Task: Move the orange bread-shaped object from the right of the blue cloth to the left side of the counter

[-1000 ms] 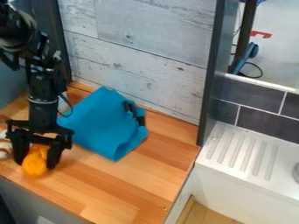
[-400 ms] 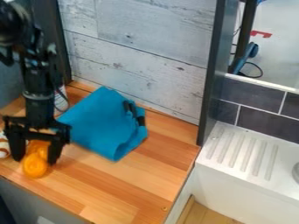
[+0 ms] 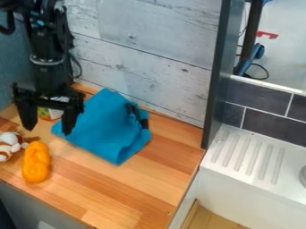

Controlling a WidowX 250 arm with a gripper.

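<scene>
The orange piece (image 3: 36,162) is lying on the desk (image 3: 113,190), below the jaws in the view and well apart from them. The gripper (image 3: 48,131) is hanging above the desk, its jaws standing apart with nothing between them. As for progress, we are seeing the orange piece resting unheld, so no grip is in place; how much is already finished or remaining, we are not able to tell.

The piece is showing a smooth, lumpy form, its rounded lobes running together like a thick twist. Just beside it, below and to the left of the jaws, a brown-and-white toy (image 3: 7,144) is sitting, looking soft and rounded. Behind the jaws, a container (image 3: 49,112) with a printed label is standing partly hidden. To their right, a blue cloth (image 3: 110,127) is spreading in broad folds, matt and pliable-looking, with dark strips (image 3: 138,117) along one edge. Under everything, the desk is showing striped wood grain, while farther behind, the wall (image 3: 143,49) is presenting weathered, pale boards.
</scene>
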